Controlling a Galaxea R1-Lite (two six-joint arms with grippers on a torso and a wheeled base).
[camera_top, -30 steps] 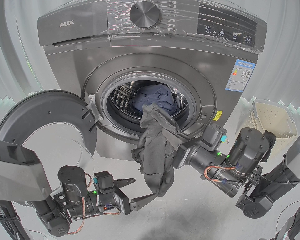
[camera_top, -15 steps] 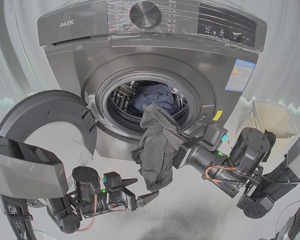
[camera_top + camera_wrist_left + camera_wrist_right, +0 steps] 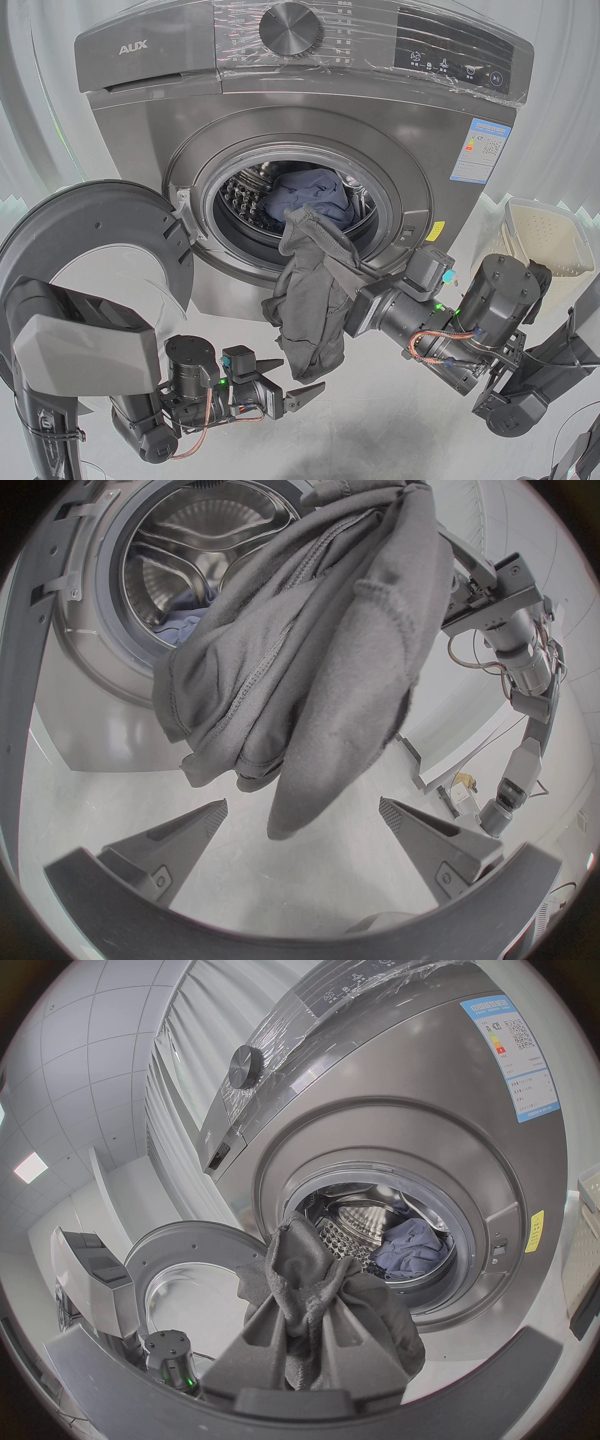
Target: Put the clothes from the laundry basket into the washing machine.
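My right pincer (image 3: 303, 1305) is pinching the grey garment (image 3: 306, 306) by its top, just in front of the washer (image 3: 406, 162) mouth. The cloth hangs lengthwise down, its tail just above my left pincer (image 3: 303, 376), which is spread wide. The drum lies ahead of the right arm, the nearer one.

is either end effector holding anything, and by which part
The right end effector grips the dark grey garment by a bunched fold in its upper part. The left end effector is open and empty.
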